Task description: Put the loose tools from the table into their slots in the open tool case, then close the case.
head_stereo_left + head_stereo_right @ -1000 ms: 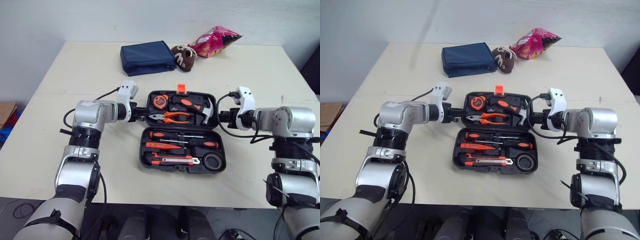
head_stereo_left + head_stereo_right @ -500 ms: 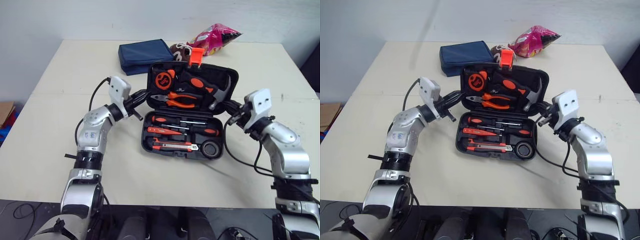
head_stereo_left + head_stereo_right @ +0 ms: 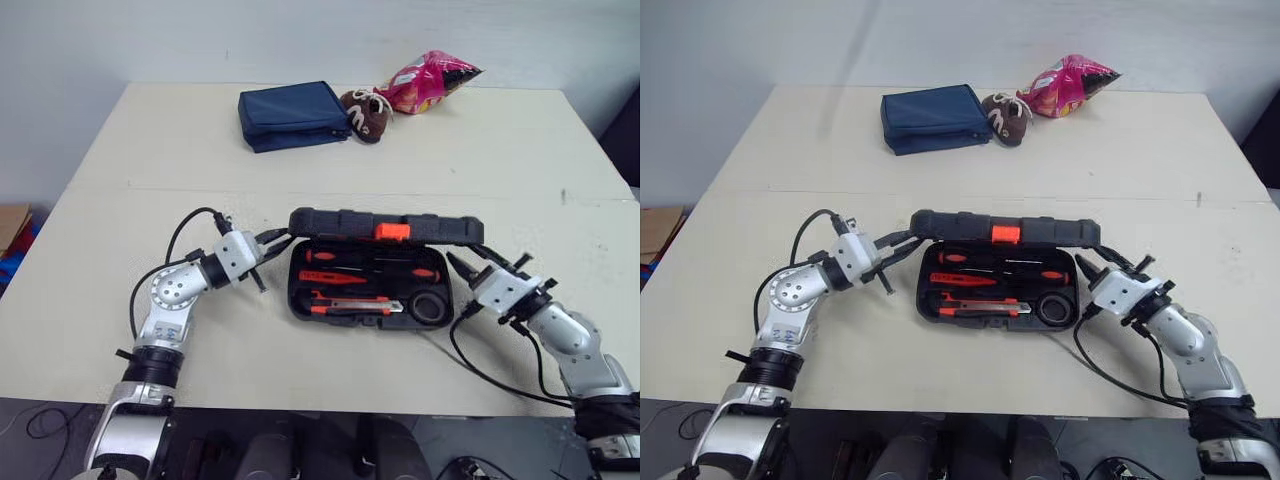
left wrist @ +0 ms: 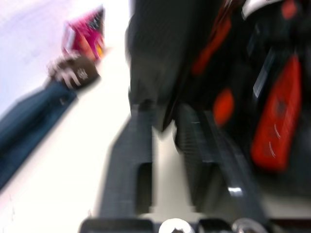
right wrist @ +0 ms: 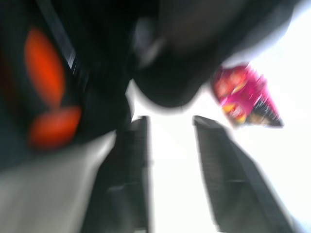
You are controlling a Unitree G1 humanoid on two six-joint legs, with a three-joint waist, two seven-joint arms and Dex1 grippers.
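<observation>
Partly shut tool case [image 3: 330, 222]; left fingers [image 3: 272, 238], right fingers [image 3: 455, 267] spread.

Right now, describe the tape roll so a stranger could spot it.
On the beige table, find the black tool case, lid half lowered. In its tray's right front corner lies the black tape roll, the only ring among straight orange-handled tools.

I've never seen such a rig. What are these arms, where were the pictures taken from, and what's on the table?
These are a humanoid robot's two arms. Two pictures come from cameras in its head, two from its wrists. On the table lies a black tool case, lid half shut over orange-handled tools. The left end effector and right end effector, both open, sit at the lid's ends, gripping nothing. Behind lie a blue pouch, a brown shoe and a pink snack bag.
</observation>
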